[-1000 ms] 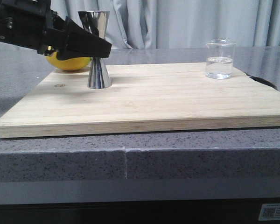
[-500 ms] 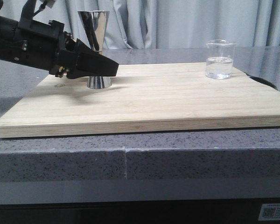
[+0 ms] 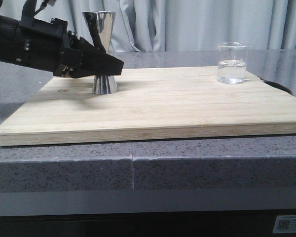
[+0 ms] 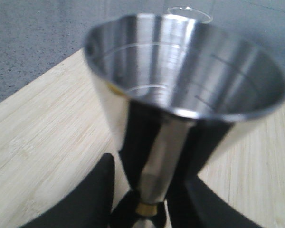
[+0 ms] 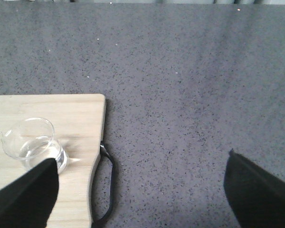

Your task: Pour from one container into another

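Even, soft daylight, bright throughout — only faint shadows on the cutting board (image 3: 187, 103). The jigger (image 4: 180, 90) fills the left wrist view, blurred and streaked with glare — its rim soft.

The jigger (image 3: 102, 49) is polished, mirror-like steel. The beaker (image 3: 233, 62) is clear smooth glass. The board (image 3: 187, 103) is pale matt wood with fine grain. The counter (image 3: 197, 163) is grey speckled stone.

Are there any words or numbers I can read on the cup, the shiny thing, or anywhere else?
None can be read.
Sticker on the bench front: print too small.
Glass beaker: no print readable.
Steel jigger: only fill lines inside, no numbers readable.
Wooden board: small round mark, unreadable.
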